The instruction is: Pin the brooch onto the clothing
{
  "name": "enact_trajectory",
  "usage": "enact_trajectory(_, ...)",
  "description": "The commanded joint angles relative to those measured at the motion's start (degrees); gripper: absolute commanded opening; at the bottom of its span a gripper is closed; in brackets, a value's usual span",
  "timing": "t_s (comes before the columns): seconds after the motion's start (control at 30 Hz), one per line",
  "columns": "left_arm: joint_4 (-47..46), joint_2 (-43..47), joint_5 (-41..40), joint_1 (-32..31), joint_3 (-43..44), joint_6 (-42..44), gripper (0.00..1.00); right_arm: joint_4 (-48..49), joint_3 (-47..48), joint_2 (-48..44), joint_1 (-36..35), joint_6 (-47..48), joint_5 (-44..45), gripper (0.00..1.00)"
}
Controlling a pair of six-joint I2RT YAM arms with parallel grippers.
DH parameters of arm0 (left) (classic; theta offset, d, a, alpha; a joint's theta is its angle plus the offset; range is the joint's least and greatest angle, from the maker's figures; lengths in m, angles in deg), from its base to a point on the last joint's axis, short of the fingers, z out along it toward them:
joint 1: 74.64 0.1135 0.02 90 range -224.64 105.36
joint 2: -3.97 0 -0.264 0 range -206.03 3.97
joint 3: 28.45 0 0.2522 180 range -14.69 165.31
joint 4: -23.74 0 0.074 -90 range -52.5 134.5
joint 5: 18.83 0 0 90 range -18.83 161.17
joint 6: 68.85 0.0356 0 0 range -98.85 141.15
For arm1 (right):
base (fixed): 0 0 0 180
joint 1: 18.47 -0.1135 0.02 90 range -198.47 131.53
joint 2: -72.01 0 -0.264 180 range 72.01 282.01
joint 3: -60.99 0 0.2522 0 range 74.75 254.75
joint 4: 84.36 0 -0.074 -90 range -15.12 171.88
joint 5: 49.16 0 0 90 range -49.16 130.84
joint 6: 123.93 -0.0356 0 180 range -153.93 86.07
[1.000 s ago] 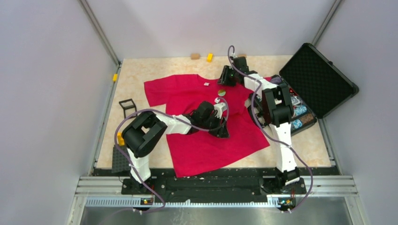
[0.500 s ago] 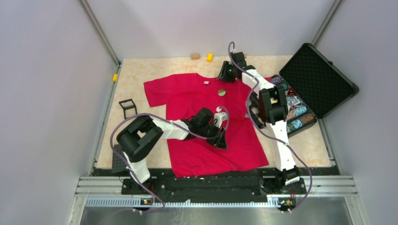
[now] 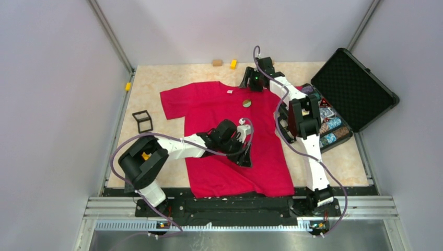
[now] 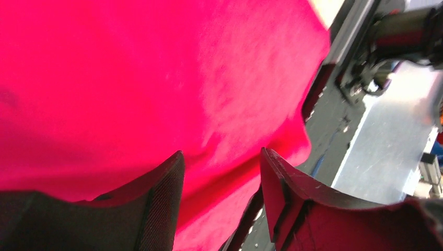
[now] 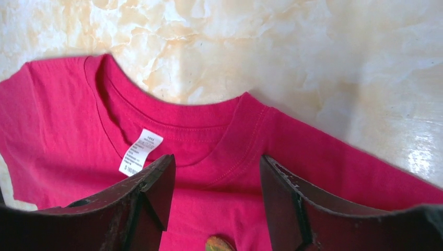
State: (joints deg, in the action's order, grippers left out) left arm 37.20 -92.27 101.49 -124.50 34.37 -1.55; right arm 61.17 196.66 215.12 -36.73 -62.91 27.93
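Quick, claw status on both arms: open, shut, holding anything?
Left claw: open over the shirt, gripping nothing.
Right claw: open and empty; the brooch rests on the shirt near it.

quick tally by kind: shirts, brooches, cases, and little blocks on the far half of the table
T-shirt: 1
brooch: 1
case: 1
blocks: 3 (far yellow block, left yellow block, tan block)
total: 6

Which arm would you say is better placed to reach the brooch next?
Right: the right end effector, open, hovers at the collar close to the brooch; the left end effector is over the shirt's lower half.
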Motion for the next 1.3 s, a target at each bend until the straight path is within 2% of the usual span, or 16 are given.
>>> enact_trajectory(0.0, -0.2, 5.8, -2.7, 0.0, 7.1, -0.9, 0.60, -2.4, 0.5, -8.2, -0.2, 7.0, -0.7, 0.63)
enact_trajectory(0.23, 2.7, 7.2, -9.2, 5.3, 10.4, -5.2, 0.66, -7.8, 0.9, -10.9, -0.2, 27.2, 0.6, 0.69)
enact_trajectory(0.43, -1.1, 10.1, -10.0, 15.6, 3.2, -12.6, 0.66, -13.0, 4.2, -6.4, -0.1, 36.1, 9.9, 0.69)
enact_trajectory(0.57, -0.8, 12.9, -10.3, 21.4, -0.9, -13.1, 0.66, -12.2, 4.6, -4.4, -0.1, 38.3, 12.0, 0.66)
enact_trajectory(0.73, 2.7, 15.8, -12.0, 25.1, -3.3, -11.1, 0.66, -12.3, 7.7, -1.1, -0.1, 39.1, 11.0, 0.61)
enact_trajectory(1.1, 2.8, 16.5, -13.9, 26.0, -8.4, -11.7, 0.66, -14.4, 12.5, 3.9, -0.1, 41.6, 10.1, 0.58)
enact_trajectory(1.27, 2.5, 16.7, -13.9, 26.2, -8.9, -11.9, 0.66, -15.8, 13.7, 5.9, -0.1, 41.3, 9.5, 0.50)
